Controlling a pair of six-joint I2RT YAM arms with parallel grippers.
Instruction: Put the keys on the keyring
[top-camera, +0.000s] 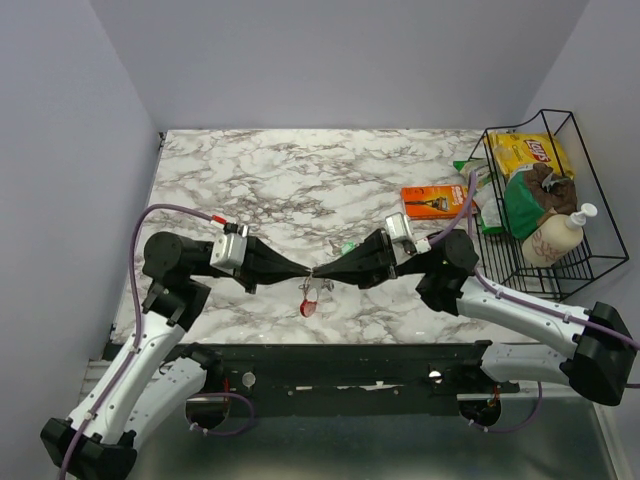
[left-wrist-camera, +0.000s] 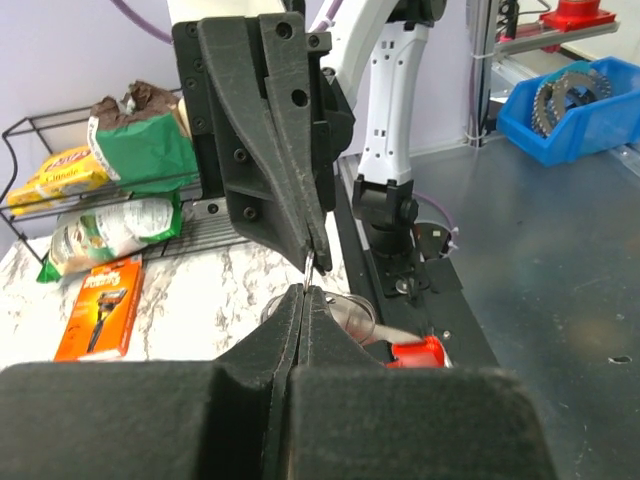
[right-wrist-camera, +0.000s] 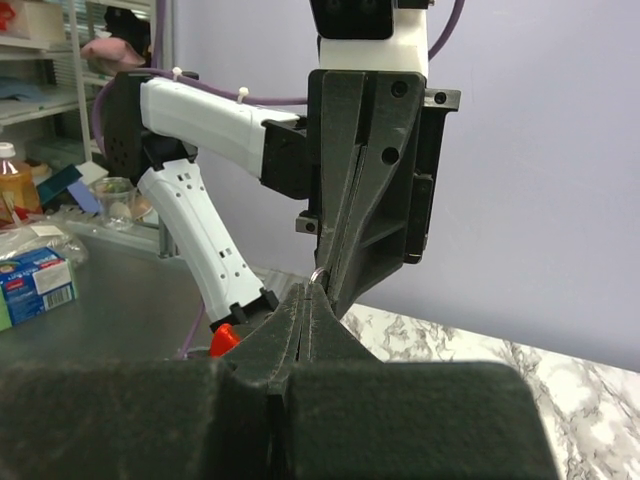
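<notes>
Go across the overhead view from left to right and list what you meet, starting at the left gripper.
left gripper → right gripper → orange packet → wire basket

Keyring (right-wrist-camera: 316, 277) — a tiny thin metal loop, held up off the table (top-camera: 260, 180). It was pinched where the tips of the left gripper (top-camera: 309, 272) and right gripper (top-camera: 318, 272) met, both clamped tight on it.

Red key (top-camera: 308, 306) hung just beneath the loop, red plastic head lowest, pale shank pointing up. Whether it was threaded on could not be told.

Small green piece (top-camera: 348, 247) lay on the table near by — perhaps a green-headed key, too small to be sure.
</notes>
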